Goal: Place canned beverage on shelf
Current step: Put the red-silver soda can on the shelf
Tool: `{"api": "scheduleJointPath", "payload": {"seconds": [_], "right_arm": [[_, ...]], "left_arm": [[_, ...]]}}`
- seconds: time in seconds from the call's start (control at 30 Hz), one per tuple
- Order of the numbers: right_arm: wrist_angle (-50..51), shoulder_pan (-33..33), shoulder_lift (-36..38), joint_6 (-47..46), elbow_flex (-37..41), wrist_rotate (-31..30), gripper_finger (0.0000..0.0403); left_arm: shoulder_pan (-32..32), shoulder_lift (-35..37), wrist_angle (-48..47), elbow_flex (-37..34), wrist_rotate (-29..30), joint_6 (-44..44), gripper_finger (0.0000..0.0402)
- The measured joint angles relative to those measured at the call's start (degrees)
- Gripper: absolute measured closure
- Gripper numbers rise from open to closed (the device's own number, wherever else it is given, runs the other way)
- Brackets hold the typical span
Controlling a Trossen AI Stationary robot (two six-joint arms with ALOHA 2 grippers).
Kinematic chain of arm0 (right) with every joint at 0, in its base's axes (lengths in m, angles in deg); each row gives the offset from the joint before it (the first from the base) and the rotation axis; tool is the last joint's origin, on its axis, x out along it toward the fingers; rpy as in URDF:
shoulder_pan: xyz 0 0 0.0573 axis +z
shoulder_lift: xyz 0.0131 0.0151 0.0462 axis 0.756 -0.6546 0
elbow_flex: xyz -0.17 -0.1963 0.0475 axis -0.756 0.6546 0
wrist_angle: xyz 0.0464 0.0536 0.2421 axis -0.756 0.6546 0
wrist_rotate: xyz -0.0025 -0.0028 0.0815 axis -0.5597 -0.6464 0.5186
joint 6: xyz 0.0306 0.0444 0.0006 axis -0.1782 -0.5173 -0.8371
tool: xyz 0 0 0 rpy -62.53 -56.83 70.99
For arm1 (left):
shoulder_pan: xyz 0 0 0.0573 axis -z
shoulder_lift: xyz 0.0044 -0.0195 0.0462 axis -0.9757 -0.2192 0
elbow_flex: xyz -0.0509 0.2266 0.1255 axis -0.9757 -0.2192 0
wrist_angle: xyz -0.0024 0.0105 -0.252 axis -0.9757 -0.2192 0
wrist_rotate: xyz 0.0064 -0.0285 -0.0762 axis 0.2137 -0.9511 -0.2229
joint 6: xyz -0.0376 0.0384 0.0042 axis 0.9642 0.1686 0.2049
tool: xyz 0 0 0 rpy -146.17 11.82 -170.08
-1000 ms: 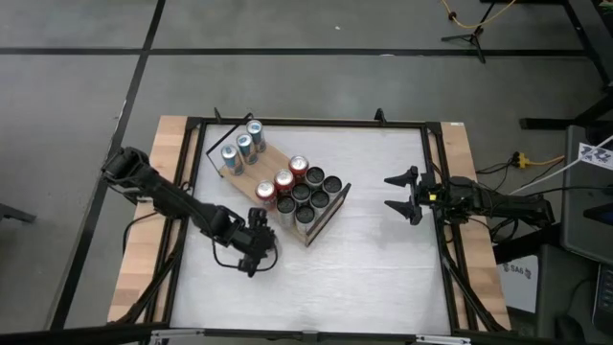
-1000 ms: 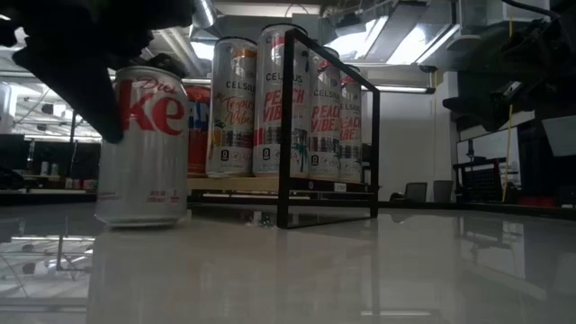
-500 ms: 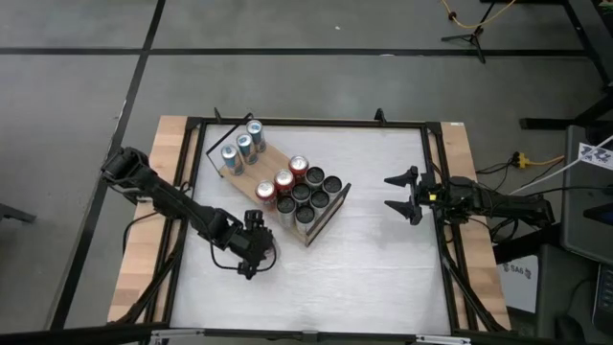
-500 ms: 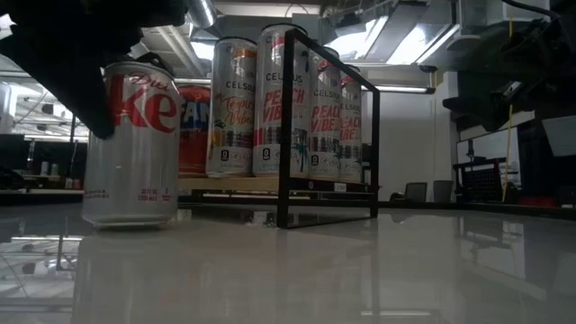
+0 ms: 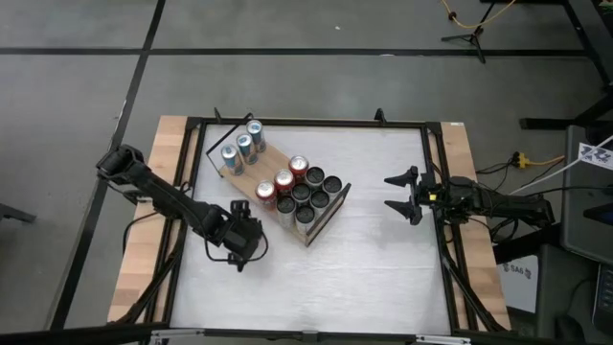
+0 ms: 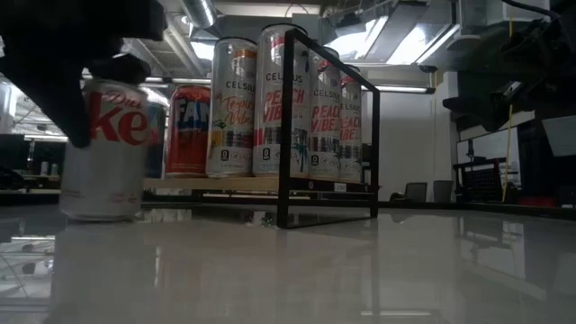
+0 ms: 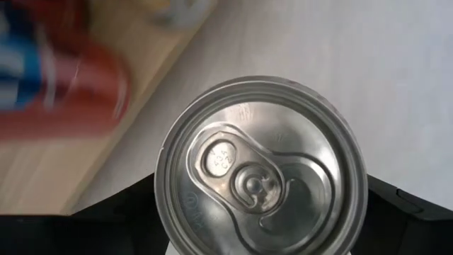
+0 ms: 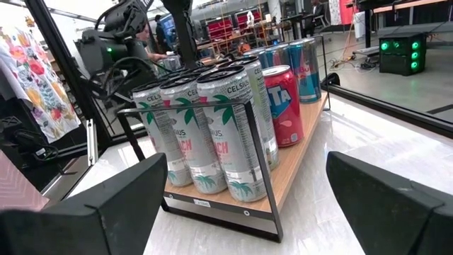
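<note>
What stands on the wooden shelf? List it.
On the shelf stand six tall Celsius cans, three red cans and three blue cans. The labels on the far cans are hidden behind the others.

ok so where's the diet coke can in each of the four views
High view: hidden under the left gripper, left of the shelf.
Low view: Diet Coke can at far left, standing on the table.
Left wrist view: its top fills the centre.
Right wrist view: not in it.
Shared landmark: the red cans on the shelf.
</note>
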Motion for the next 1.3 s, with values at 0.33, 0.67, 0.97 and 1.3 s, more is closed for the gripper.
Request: {"api": "scheduleJointPath", "payload": {"seconds": [0.33, 0.67, 0.97, 1.3], "right_arm": [[-0.2, 0.0, 0.0, 0.0, 0.0, 0.0, 0.0022], [-0.2, 0.0, 0.0, 0.0, 0.0, 0.0, 0.0022], [-0.2, 0.0, 0.0, 0.0, 0.0, 0.0, 0.0022], [-0.3, 0.0, 0.0, 0.0, 0.0, 0.0, 0.0022]], "left_arm": [[0.1, 0.2, -7.3, 0.0, 2.2, 13.6, 0.0093], [0.0, 0.2, -7.1, 0.0, 4.3, 25.9, 0.0093], [0.0, 0.2, -6.7, 0.0, 4.4, 25.8, 0.0093], [0.0, 4.0, -10.4, 0.0, 4.5, 25.6, 0.0093]]}}
